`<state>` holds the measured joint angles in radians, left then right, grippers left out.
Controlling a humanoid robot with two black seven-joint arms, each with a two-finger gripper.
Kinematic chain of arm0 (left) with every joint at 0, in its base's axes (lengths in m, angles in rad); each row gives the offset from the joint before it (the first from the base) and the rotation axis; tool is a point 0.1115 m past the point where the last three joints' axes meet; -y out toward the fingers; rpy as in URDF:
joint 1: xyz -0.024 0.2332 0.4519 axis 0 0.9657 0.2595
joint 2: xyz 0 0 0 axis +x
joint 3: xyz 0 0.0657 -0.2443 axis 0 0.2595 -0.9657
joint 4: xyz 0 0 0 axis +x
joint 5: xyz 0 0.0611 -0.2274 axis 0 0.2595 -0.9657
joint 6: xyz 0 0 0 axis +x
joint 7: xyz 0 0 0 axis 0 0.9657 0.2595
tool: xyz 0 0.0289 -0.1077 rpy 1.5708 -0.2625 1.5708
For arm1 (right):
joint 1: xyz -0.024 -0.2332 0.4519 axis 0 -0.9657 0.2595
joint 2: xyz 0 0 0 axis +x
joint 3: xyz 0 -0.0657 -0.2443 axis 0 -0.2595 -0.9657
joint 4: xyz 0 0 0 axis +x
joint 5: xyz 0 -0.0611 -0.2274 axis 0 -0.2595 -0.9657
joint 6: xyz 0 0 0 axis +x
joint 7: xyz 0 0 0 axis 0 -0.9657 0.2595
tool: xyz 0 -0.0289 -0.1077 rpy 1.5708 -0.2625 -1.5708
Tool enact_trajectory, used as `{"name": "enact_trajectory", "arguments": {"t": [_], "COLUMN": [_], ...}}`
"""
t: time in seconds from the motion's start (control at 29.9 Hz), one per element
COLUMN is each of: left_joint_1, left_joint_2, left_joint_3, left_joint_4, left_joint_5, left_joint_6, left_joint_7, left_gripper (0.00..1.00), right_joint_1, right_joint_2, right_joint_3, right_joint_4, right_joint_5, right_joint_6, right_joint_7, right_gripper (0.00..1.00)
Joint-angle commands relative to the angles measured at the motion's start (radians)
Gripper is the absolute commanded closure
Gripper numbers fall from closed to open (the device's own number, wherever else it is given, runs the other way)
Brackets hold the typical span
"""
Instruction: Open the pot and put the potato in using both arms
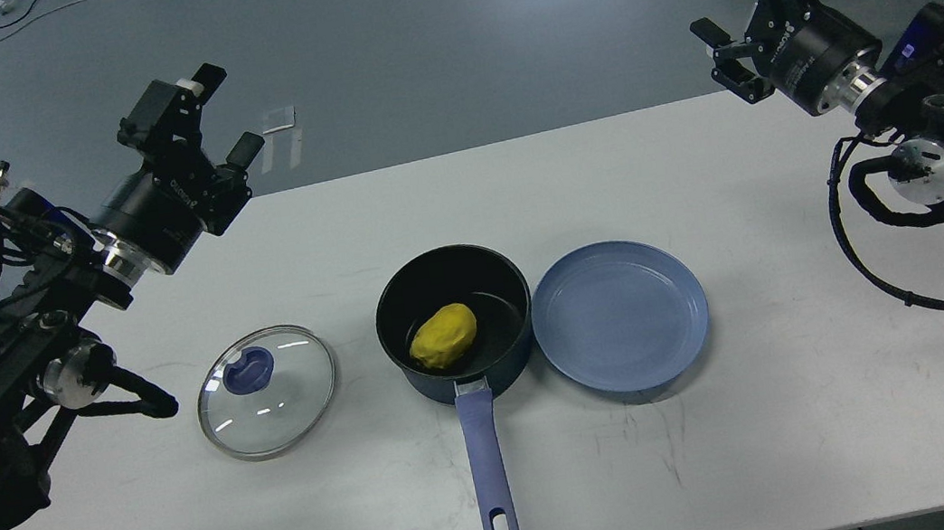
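L gripper [208, 117] hangs raised over the table's far-left edge, fingers spread wide w/ nothing between them, pointing up and away toward the floor. R gripper [734, 2] is likewise raised at the far-right side, jaws gaping wide, empty, aimed up and to the left. The pot [454, 322] sits on the white table [733, 449] well below and to the right of the L gripper, well below and left of the R gripper, approx. midway between the two. Its lid is off. The potato [443, 336] lies inside the pot on the black bottom, toward the near-left part of the interior, well apart from both grippers. The pot's handle [488, 468] runs straight toward the near table edge, end hole nearest the camera. The glass lid [267, 391] lies flat on the table just left of the pot, not touching it, blue knob up; it is almost directly below the L gripper, nearer the camera. A blue plate [620, 316], bare, lies just right of the pot, its rim touching or nearly touching the pot's wall, below-left of the R gripper. Neither arm touches any item.
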<state>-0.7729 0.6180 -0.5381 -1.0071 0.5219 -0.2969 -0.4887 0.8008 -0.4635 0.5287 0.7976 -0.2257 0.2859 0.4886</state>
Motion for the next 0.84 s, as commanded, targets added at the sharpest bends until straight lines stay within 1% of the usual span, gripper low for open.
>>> {"name": "enact_trajectory", "arguments": {"t": [0.0, 0.03, 0.1, 0.23, 0.47, 0.57, 0.8], "left_joint_1": [0.027, 0.037, 0.047, 0.078, 0.092, 0.098, 0.118], "left_joint_2": [-0.027, -0.038, -0.044, -0.052, -0.073, -0.087, -0.104], "left_joint_3": [-0.037, -0.055, -0.071, -0.086, -0.086, -0.088, -0.123], "left_joint_4": [0.001, 0.001, 0.001, 0.002, 0.010, 0.038, 0.054], "left_joint_5": [-0.055, -0.074, -0.082, -0.080, -0.080, -0.080, -0.082], "left_joint_6": [-0.005, -0.007, -0.014, -0.086, -0.090, -0.091, -0.093], "left_joint_7": [0.000, 0.000, 0.000, 0.000, 0.000, 0.000, 0.000], "left_gripper": [0.02, 0.02, 0.02, 0.02, 0.02, 0.02, 0.02], "right_joint_1": [-0.057, -0.080, -0.095, -0.127, -0.137, -0.140, -0.147], "right_joint_2": [-0.001, -0.004, -0.007, -0.011, -0.009, -0.009, -0.009], "right_joint_3": [0.001, 0.001, 0.001, -0.003, -0.001, 0.002, 0.002], "right_joint_4": [0.017, 0.015, 0.012, 0.011, 0.009, 0.006, -0.005], "right_joint_5": [0.014, 0.014, 0.014, 0.012, 0.012, 0.012, 0.011], "right_joint_6": [0.063, 0.097, 0.116, 0.117, 0.116, 0.111, 0.101], "right_joint_7": [0.000, 0.000, 0.000, 0.000, 0.000, 0.000, 0.000], "right_gripper": [0.01, 0.01, 0.01, 0.00, 0.00, 0.00, 0.00]}}
